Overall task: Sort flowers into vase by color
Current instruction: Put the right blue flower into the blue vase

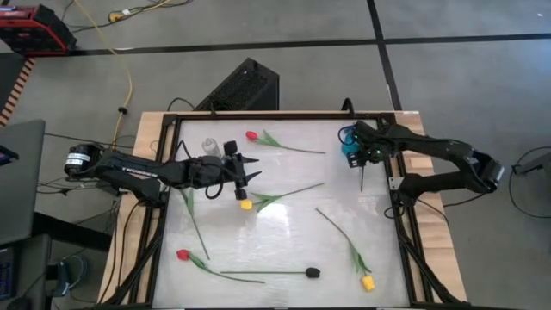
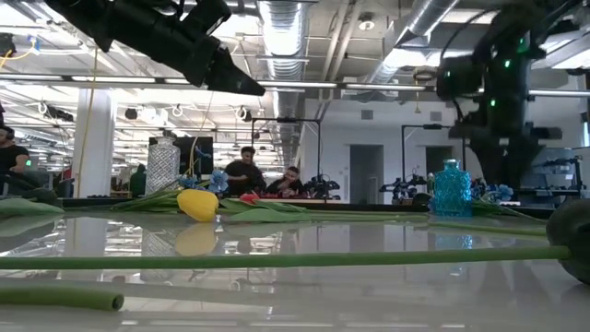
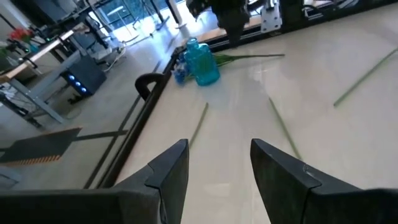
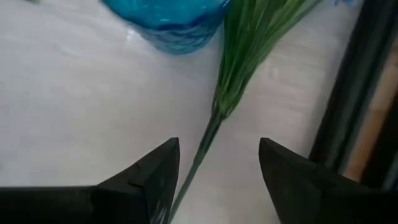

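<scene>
Flowers (image 1: 284,195) scattered across table (image 1: 284,250), vase (image 1: 350,153) at right rear corner

Artificial flowers lie scattered flat across the glossy white table, seen from above. A red tulip (image 1: 251,135) rests at 12 o'clock, its green stem running toward 3 o'clock. Near the centre, a yellow tulip (image 1: 246,205) lies with its stem angled toward 2 o'clock. A second red tulip (image 1: 182,255) sits at 8 o'clock, beside a black-headed flower (image 1: 312,272) at 6 o'clock whose stem points toward 9 o'clock. Another yellow tulip (image 1: 368,282) lies at 5 o'clock, stem slanting toward the centre. At 2 o'clock, a blue glass vase (image 1: 351,156) stands upright, a green-stemmed sprig (image 4: 239,68) lying just beside it.
</scene>
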Controlling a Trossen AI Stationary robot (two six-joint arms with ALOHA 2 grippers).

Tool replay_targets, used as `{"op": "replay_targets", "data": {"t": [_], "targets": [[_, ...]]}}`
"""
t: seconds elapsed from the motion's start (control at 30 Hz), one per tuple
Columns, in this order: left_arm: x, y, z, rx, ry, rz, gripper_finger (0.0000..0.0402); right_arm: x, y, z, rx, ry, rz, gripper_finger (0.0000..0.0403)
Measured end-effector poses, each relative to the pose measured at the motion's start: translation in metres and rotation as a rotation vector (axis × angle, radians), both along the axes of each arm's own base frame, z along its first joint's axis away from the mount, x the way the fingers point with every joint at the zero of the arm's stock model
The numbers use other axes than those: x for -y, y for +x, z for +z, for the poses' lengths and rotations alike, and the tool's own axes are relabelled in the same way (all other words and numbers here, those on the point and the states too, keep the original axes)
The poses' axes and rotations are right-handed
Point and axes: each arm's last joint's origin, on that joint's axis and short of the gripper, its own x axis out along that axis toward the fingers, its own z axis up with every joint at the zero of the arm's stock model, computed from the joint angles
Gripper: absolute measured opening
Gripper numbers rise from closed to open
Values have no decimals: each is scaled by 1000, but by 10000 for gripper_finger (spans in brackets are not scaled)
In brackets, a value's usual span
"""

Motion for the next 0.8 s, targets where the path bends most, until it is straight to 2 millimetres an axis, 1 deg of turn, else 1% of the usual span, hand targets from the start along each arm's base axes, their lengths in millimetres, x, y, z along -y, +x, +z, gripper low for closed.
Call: {"op": "replay_targets", "data": {"t": [0.33, 0.43, 0.5, 0.57, 0.73, 0.77, 0.8], "targets": [[-1, -1, -3, -20, -29, 11, 163, 13, -1, -40, -43, 54, 39, 244], [-1, -2, -5, -43, -44, 17, 163, 18, -3, -46, -70, 75, 14, 230], [-1, -2, -7, -56, -55, 21, 163, 22, -4, -48, -70, 79, 18, 205], [-1, -3, -8, -60, -65, 25, 163, 23, -4, -48, -60, 76, 34, 167], [-1, -3, -9, -64, -80, 31, 163, 23, -6, -42, -55, 23, 22, 44], [-1, -3, -9, -67, -84, 32, 163, 22, -8, -40, -57, 14, 21, 31], [0, -4, -10, -72, -86, 33, 163, 21, -9, -37, -67, -6, 10, 31]]}}
